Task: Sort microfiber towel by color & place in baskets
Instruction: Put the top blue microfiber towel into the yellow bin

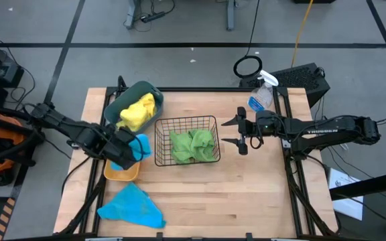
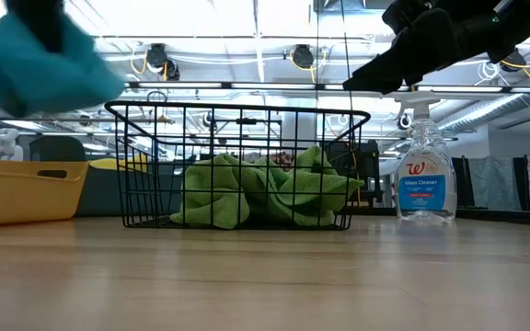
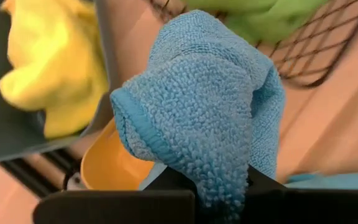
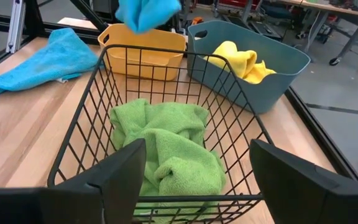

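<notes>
Nearest us on the worktop, a second blue towel is lying loosely spread; being soft and light, it is probably best pinched at a raised fold near its middle. Just beyond it, we are holding a blue towel bunched in our left gripper, hanging limp over the yellow-orange bin. Farther on, green towels are filling the black wire basket, and our right gripper is hovering beside it, fingers spread wide. Farthest, a yellow towel is resting in the teal tub.
</notes>
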